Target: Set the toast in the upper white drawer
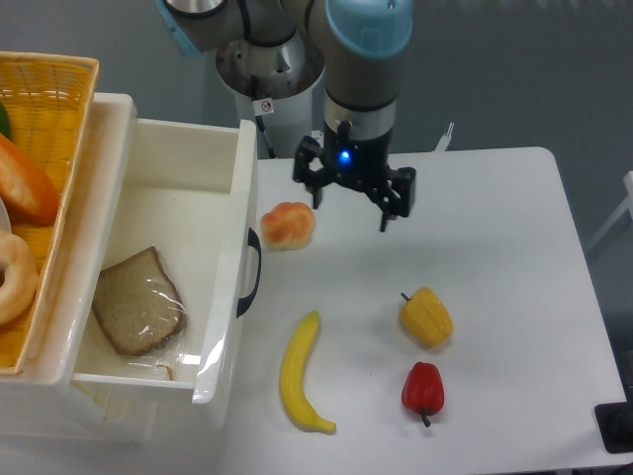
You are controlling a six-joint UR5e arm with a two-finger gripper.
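Toast (138,302), a flat brown bread slice with a darker crust sealed in clear shiny plastic wrap, lies flat on the floor of the large glossy white plastic upper drawer (237,188), toward its front-left part. We see that drawer pulled out at the left edge of the white table (495,228), its dark curved handle (253,273) facing the tabletop. A yellow woven basket (49,99) sits above and to the left of the drawer, holding a pale ring-shaped doughnut (15,277) and an orange elongated item (22,180).

The robot's black two-finger gripper (349,204) hangs over the table near its far edge, to the right of the drawer, with its jaws spread wide and nothing between them. Just to its left, a round orange-pink bun (288,225) rests on the table close to the drawer handle. Toward the near edge we see a yellow banana (300,373), a yellow bell pepper (426,316) and a red bell pepper (423,390), each apart from the others.
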